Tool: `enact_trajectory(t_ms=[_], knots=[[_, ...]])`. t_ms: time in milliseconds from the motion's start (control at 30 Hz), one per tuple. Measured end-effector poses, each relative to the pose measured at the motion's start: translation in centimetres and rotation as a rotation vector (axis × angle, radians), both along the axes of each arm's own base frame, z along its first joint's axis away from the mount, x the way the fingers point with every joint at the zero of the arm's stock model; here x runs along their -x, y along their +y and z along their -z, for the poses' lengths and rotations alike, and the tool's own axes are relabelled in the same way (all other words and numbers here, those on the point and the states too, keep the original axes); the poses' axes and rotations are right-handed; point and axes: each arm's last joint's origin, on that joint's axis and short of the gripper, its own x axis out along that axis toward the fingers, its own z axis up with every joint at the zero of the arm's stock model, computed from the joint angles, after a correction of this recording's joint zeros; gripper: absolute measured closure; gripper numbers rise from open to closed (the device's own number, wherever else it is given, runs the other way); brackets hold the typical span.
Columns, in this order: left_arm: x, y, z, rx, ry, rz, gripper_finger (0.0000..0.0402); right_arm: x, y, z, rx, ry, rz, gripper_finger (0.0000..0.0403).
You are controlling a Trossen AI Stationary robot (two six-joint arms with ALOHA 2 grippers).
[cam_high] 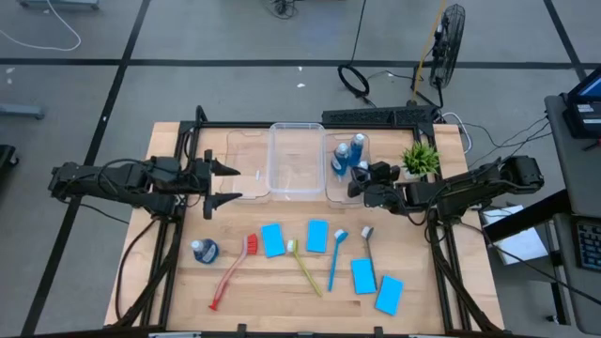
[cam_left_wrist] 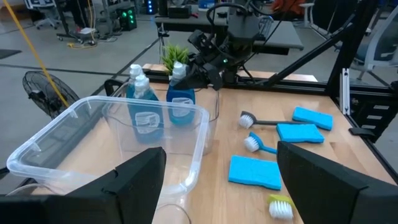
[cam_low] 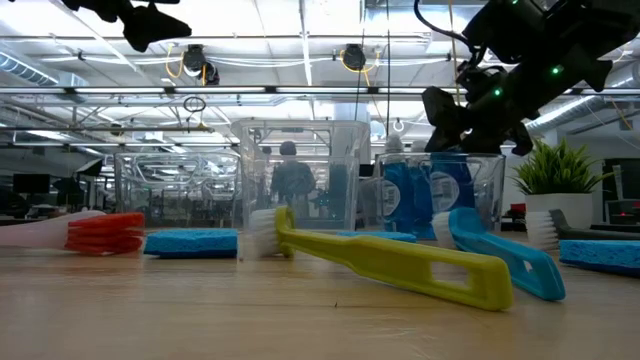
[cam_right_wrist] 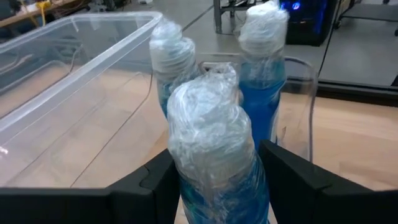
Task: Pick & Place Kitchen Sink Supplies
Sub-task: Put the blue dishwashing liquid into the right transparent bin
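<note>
I have the right gripper (cam_high: pixel 355 183) over the narrow clear bin (cam_high: pixel 331 191) at the far right of the worktop (cam_high: pixel 282 291), its jaws either side of a blue bottle (cam_right_wrist: pixel 217 162); I cannot tell if they still clamp it. Two more bottles stand in that bin. The left gripper (cam_high: pixel 223 185) waits far left, jaws apart

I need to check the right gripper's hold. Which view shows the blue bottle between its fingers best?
The right wrist view: the wrapped blue bottle fills it, between the right gripper fingers. The high view shows only its top; the low and left wrist views show it partly hidden.
</note>
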Motion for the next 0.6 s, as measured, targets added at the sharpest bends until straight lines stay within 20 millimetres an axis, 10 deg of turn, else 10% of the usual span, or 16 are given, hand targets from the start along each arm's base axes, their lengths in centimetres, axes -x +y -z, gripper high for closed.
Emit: enact_trajectory(t_ms=[600], knots=[[0.00, 0.00, 0.01, 0.003, 0.001, 0.000, 0.0096, -0.09, 0.06, -0.02, 0.002, 0.033, -0.045, 0.0178]])
